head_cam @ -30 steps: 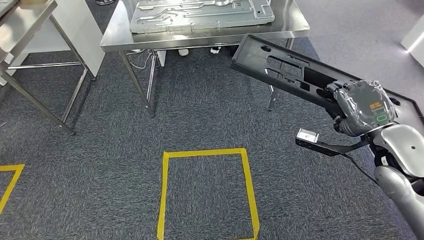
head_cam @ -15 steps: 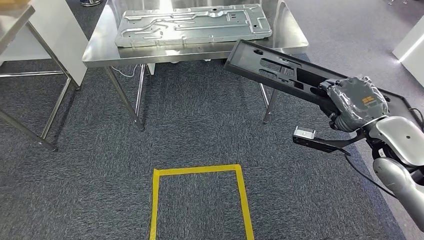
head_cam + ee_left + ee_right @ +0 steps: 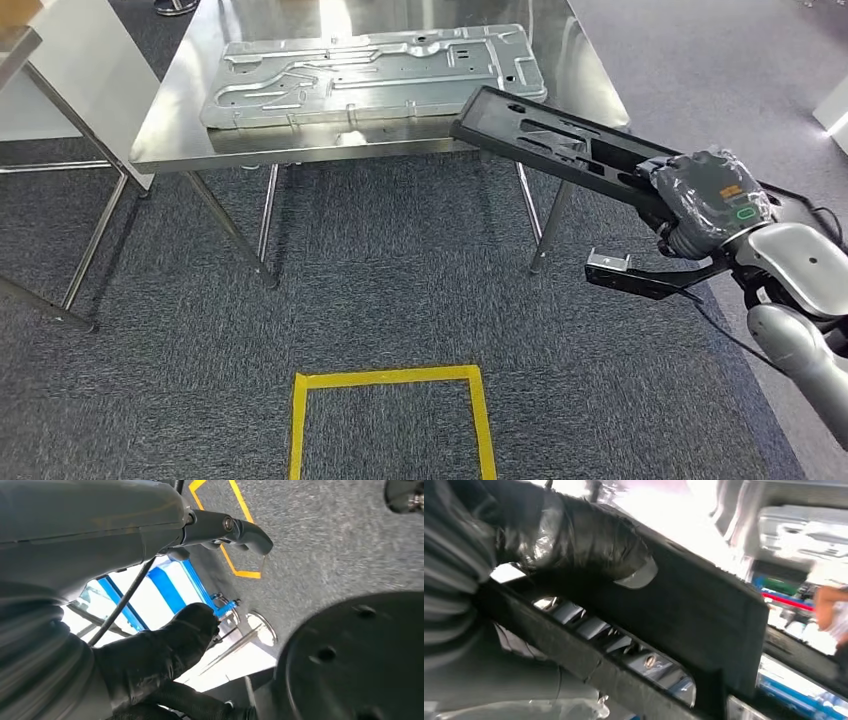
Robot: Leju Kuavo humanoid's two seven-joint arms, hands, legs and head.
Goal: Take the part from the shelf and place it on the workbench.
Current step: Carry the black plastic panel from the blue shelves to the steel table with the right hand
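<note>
So the part (image 3: 560, 145) I'm carrying is a long flat black plastic panel, kind of tray-like, with a raised rim and a bunch of rectangular cutouts and a couple of small round holes. I'm holding it out in the air in my right hand (image 3: 705, 200), gripping it along one long edge, and it's tilting a bit with the far end higher. That far end is hanging over the near right corner of the workbench (image 3: 170, 140), a shiny steel table on thin legs, and it isn't resting on it.
</note>
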